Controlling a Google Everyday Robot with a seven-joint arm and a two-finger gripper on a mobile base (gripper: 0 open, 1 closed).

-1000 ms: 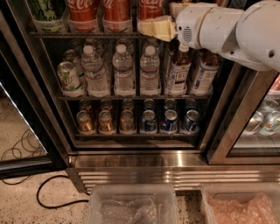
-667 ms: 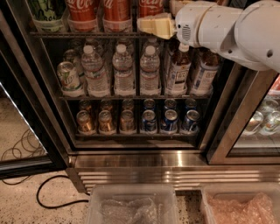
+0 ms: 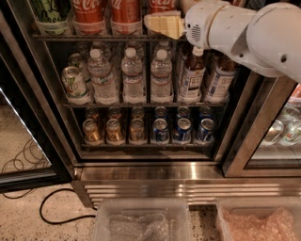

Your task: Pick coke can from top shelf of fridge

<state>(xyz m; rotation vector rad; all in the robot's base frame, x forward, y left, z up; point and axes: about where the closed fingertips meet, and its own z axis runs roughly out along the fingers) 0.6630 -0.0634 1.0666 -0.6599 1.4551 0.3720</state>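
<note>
The fridge (image 3: pixel 188 188) with its ribbed steel base is unmoved. The smooth white arm (image 3: pixel 263 37) has edged upward. Its cream gripper (image 3: pixel 162 24) sits at the wire top shelf (image 3: pixel 94 37), before the rightmost red coke can (image 3: pixel 162 5); the gripper is open, but whether it holds anything cannot be told.

White rounded arm (image 3: pixel 254 33); cream jaws by top shelf (image 3: pixel 94 37).

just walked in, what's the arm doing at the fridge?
The arm reaches into the open fridge, its gripper at the top shelf, right in front of the rightmost coke can. It is open, but whether it has hold of the can cannot be told. Two more red cans stand beside it, water bottles on the rack below.
</note>
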